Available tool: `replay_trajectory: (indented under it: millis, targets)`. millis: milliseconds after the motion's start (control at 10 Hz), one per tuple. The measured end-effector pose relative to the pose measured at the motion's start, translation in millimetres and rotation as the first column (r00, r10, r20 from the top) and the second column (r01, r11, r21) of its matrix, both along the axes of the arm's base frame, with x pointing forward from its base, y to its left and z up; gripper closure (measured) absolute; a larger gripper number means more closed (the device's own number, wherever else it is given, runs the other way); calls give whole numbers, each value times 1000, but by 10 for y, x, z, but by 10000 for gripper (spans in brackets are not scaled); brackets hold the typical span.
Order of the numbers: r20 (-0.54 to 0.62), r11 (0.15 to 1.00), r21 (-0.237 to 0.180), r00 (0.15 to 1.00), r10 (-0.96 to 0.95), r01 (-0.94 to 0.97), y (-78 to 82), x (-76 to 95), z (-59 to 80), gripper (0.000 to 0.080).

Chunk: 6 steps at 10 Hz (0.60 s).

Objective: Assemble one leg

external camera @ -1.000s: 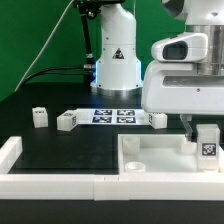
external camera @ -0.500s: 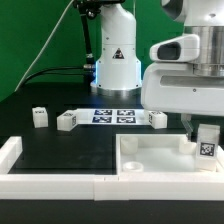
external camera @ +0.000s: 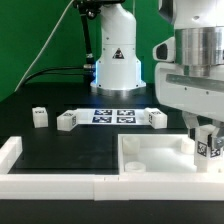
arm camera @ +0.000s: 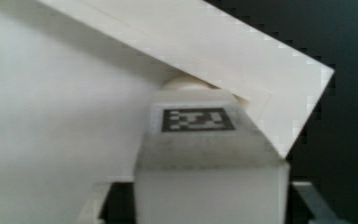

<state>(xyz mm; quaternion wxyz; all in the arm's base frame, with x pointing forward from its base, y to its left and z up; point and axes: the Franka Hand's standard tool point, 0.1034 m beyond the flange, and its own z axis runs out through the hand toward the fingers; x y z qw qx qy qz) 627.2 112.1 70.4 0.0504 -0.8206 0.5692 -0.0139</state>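
Observation:
My gripper [external camera: 207, 138] is shut on a leg [external camera: 210, 146], a chunky white block with a black-and-white tag. It holds the leg upright at the near right corner of the white tray-like top [external camera: 150, 156], at or just above it. In the wrist view the leg [arm camera: 202, 160] fills the space between the jaws of my gripper [arm camera: 208, 208], with the top's white surface [arm camera: 69, 110] behind it. The corner socket under the leg is hidden. Three more legs lie on the black table: one leg [external camera: 40, 117], a second leg [external camera: 67, 121] and a third leg [external camera: 157, 119].
The marker board [external camera: 112, 116] lies between the loose legs. A white L-shaped barrier [external camera: 45, 183] runs along the front and the exterior view's left. The robot base [external camera: 115, 60] stands at the back with cables beside it.
The wrist has turned about its axis while staying over the top's right corner. The leg has stayed in about the same place.

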Motion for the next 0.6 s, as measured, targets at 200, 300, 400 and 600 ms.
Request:
replay_trajectory:
  millis: [200, 300, 400, 600]
  targets:
    - [-23, 979, 14, 979, -201, 202, -8, -4, -2, 507]
    - [-36, 953, 25, 953, -302, 303, -16, -6, -2, 507]
    - [-45, 932, 35, 933, -358, 360, -19, -7, -3, 506]
    - [-55, 905, 49, 906, -419, 422, -4, -9, -3, 506]
